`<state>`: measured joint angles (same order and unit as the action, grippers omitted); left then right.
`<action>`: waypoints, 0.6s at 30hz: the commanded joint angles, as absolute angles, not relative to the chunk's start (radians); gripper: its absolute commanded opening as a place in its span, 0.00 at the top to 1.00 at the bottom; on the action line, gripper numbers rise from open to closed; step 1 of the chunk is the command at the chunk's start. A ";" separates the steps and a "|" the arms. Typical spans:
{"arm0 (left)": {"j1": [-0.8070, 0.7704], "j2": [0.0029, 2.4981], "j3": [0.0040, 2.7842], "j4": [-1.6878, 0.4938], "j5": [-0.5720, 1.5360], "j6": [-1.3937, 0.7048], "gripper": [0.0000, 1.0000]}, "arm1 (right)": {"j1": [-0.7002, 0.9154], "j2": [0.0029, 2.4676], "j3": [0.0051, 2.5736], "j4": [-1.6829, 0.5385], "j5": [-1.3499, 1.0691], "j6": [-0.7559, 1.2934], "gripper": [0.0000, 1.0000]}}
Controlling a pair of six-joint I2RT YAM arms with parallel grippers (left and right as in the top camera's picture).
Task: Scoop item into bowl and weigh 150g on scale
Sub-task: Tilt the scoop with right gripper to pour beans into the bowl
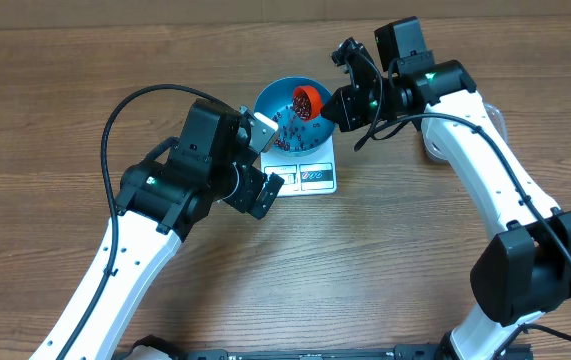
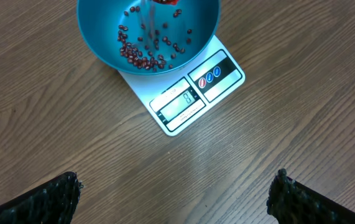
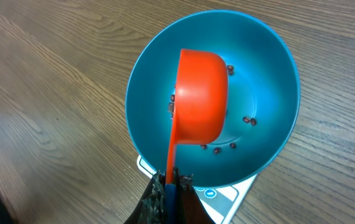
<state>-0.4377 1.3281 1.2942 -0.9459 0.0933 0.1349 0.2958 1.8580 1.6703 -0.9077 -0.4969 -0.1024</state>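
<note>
The beans (image 2: 141, 53) lie thinly scattered in the blue bowl (image 2: 102, 25), with the scale (image 2: 189, 99) under the bowl. Above the bowl hangs the orange scoop (image 3: 201, 93), tipped over, its handle pinched in the right gripper (image 3: 171, 186) jaws. Near the bowl, the left gripper (image 2: 177, 196) hovers empty, jaws spread wide. To pour well, hold the scoop's lip inside the bowl's rim, trickle slowly and watch the display.

The bowl (image 2: 99, 31) sits on the scale's (image 2: 183, 102) far end, mid-table (image 1: 65, 80); beans (image 2: 141, 55) lie in it, a scoop (image 3: 201, 93) above them.
</note>
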 commanded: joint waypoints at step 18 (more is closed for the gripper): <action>-0.437 1.320 1.285 -0.945 0.086 0.153 0.00 | 0.302 1.771 1.703 -0.920 -0.486 -0.109 0.96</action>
<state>-0.4377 1.3281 1.2942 -0.9459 0.0933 0.1349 0.2970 1.8091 1.6699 -0.9207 -0.4896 -0.1047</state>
